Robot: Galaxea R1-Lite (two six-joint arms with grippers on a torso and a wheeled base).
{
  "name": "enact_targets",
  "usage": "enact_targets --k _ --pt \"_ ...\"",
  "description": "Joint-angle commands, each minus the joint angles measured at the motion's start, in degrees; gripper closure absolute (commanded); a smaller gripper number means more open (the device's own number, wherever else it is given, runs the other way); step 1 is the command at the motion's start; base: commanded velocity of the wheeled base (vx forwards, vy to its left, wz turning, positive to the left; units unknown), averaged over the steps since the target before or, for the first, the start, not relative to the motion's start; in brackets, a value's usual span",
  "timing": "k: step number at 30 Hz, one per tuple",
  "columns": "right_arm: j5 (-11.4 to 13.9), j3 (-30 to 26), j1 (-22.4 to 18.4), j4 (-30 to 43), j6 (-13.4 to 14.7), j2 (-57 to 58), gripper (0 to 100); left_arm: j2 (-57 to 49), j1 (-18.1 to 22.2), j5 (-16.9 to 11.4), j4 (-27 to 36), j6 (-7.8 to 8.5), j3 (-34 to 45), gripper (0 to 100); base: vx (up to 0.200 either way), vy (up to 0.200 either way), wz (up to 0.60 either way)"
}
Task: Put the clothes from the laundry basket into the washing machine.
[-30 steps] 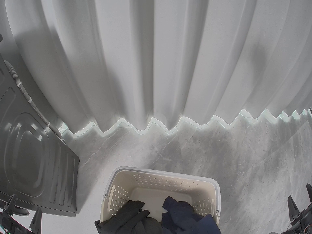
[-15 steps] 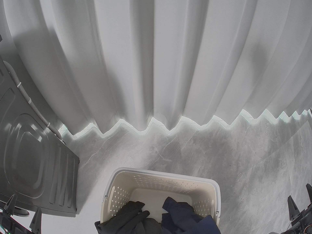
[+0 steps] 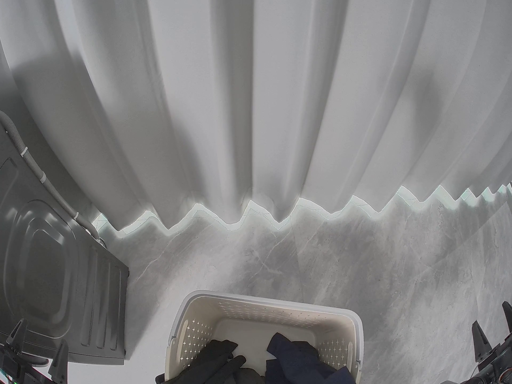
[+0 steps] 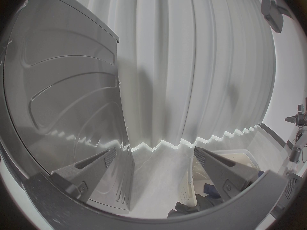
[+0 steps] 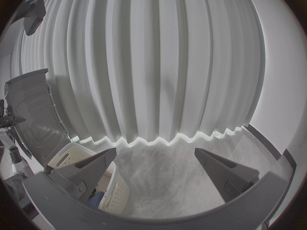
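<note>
A cream laundry basket [image 3: 184, 316] stands on the floor at the bottom centre of the head view. Inside lie a black garment [image 3: 216, 358] and a navy garment [image 3: 298, 356]. The grey washing machine [image 3: 48, 284] shows its side panel at the left. My left gripper [image 3: 41, 333] hangs open at the bottom left, beside the machine and left of the basket. My right gripper [image 3: 490, 316] hangs open at the bottom right, well clear of the basket. In the left wrist view the left gripper [image 4: 155, 152] holds nothing, with the basket [image 4: 195, 173] and machine [image 4: 64, 80] beyond. The right gripper [image 5: 155, 152] also holds nothing, with the basket [image 5: 118, 189] to one side.
A white pleated curtain [image 3: 266, 108] hangs to the floor behind the basket. Grey marble floor [image 3: 416, 273] lies open to the right of the basket. A grey hose [image 3: 42, 180] runs down the machine's back edge.
The whole head picture has shifted a little downward, so the camera has moved. Both grippers hold their places in the picture, still open.
</note>
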State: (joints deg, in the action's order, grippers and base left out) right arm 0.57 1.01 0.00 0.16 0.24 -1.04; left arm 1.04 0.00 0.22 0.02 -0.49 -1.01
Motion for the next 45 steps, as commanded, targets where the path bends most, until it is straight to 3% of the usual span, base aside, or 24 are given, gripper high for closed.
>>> enact_targets --k 1,20,45 --pt "0.0 -0.9 0.0 0.0 0.0 0.2 0 -1.0 0.0 0.0 0.1 -0.04 0.9 0 0.000 0.000 0.00" --pt "0.0 -0.9 0.0 0.0 0.0 0.3 0 -1.0 0.0 0.0 0.1 -0.04 0.9 0 0.000 0.000 0.00" --pt "0.0 -0.9 0.1 0.0 0.0 0.3 0 -1.0 0.0 0.0 0.1 -0.22 0.9 0 -0.200 0.000 0.00"
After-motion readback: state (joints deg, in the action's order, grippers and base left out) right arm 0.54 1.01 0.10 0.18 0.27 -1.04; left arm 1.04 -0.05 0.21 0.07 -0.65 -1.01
